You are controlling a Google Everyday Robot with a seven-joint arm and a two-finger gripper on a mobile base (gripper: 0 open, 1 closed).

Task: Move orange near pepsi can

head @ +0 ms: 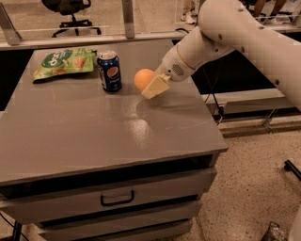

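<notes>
The orange [142, 78] is held in my gripper [149, 83], lifted a little above the grey tabletop [94, 127]. The gripper's cream fingers [156, 87] are shut around the orange's right side, and the white arm reaches in from the upper right. The dark blue pepsi can [109, 71] stands upright on the table just left of the orange, a small gap between them.
A green snack bag [64, 61] lies at the back left of the table, beside the can. The table is a grey cabinet with a drawer [115, 197] at the front. An office chair [70, 12] stands behind a rail. Speckled floor lies to the right.
</notes>
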